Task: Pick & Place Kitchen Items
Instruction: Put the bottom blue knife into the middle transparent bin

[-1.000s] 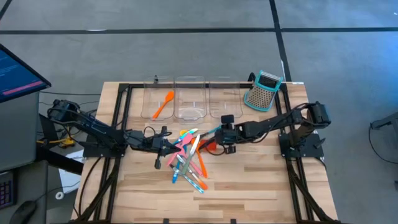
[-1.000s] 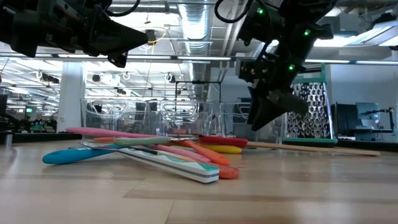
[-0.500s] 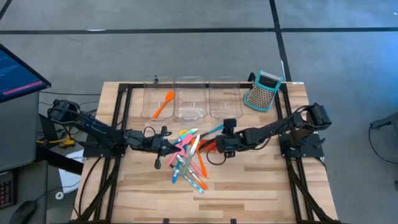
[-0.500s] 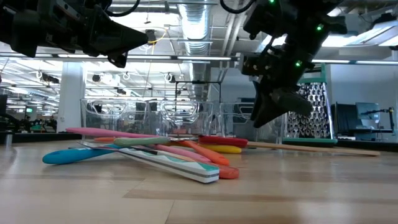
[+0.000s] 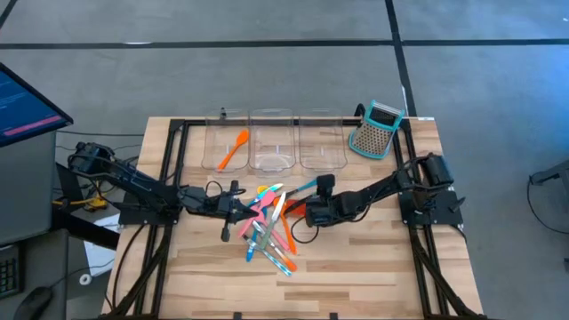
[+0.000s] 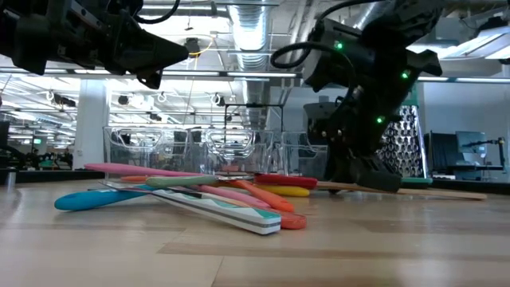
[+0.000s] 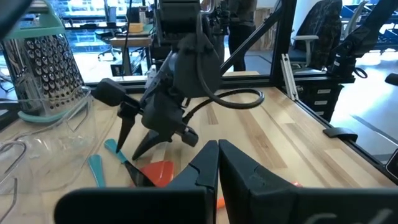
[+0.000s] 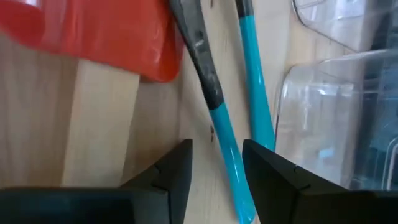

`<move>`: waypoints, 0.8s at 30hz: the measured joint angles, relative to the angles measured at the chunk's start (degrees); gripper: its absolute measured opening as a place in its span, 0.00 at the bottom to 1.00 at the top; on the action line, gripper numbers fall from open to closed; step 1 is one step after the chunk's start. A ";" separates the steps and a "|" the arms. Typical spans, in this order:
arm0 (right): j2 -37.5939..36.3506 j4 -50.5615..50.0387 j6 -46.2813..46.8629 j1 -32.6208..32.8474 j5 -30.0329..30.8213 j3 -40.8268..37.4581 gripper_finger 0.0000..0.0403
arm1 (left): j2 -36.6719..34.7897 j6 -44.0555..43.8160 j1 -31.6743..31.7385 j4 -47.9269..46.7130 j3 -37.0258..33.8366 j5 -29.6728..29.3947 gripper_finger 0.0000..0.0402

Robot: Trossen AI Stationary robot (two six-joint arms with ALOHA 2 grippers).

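The kitchen items lie in a crossed pile (image 5: 271, 224) at the table's middle: teal, blue, pink, yellow and orange pieces. At the pile's right are a red spatula (image 8: 102, 31) and a teal-handled utensil with a black neck (image 8: 214, 115). My right gripper (image 8: 216, 149) is open and low over the table (image 6: 358, 171). Its fingers stand on either side of that teal handle. A second teal handle (image 8: 256, 93) lies beside it. My left gripper (image 5: 238, 211) is shut, level, above the pile's left side.
Three clear bins (image 5: 271, 142) stand along the far edge, and the left one holds an orange spatula (image 5: 233, 149). A teal-and-grey box grater (image 5: 373, 129) stands at the far right. Bare wood lies toward the near edge and at the right.
My right gripper has come down toward the table and gone toward the near edge, closer to the pile's right side. It has tipped more steeply downward. Its fingers stay open. The utensils have not moved.
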 joint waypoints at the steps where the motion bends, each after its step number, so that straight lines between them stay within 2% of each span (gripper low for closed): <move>1: -0.05 0.46 0.02 -0.03 -0.27 0.00 0.35 | 0.00 0.01 0.00 -0.05 0.00 0.00 0.00; 17: -0.08 5.81 -2.98 -0.77 -1.85 -0.04 0.33 | 0.00 0.01 0.00 -0.26 0.02 -0.02 0.00; 24: -0.14 7.65 -3.11 -2.93 -6.21 -0.04 0.29 | 0.00 -0.01 0.00 -0.24 0.04 -0.02 0.00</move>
